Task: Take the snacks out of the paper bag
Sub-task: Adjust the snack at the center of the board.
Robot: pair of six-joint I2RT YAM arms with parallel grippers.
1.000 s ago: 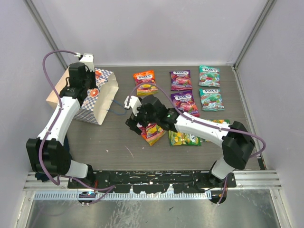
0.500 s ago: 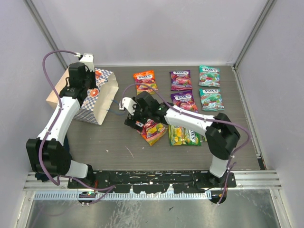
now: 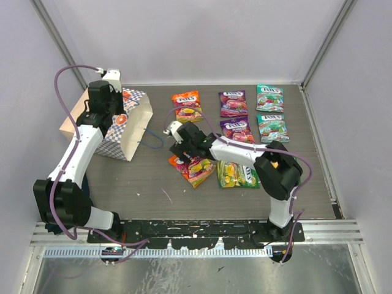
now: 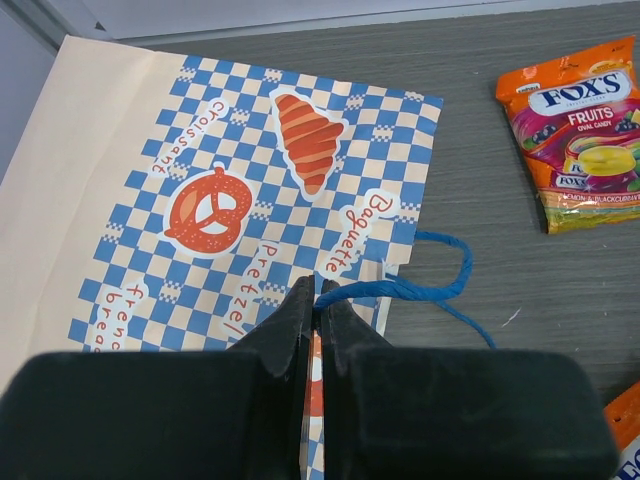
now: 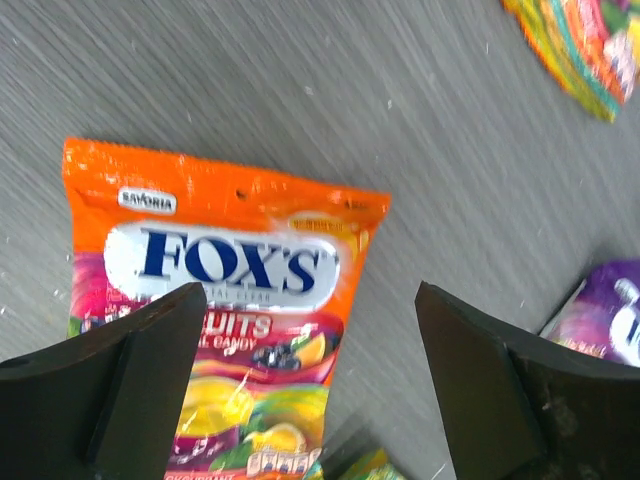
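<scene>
Orange snack packet [image 5: 225,330] beneath spread right end effector [image 5: 308,300] | left end effector [image 4: 318,318] pinches bag cord [image 4: 400,290]

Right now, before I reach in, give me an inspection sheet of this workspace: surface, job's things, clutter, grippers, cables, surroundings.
Surface: dark wood-grain table, a few pale scuffs.
Job's things: paper bag lying at the left; seven snacks visible out on the table, more may be hidden by the right arm.
Clutter: nothing clearly seen.
Grippers: left gripper shut on the paper bag's blue cord handle; right gripper open over an orange packet, holding nothing.
Cables: purple cables loop along both arms, clear of the snacks.
Surroundings: pale walls on three sides; metal rail at the near edge.
</scene>
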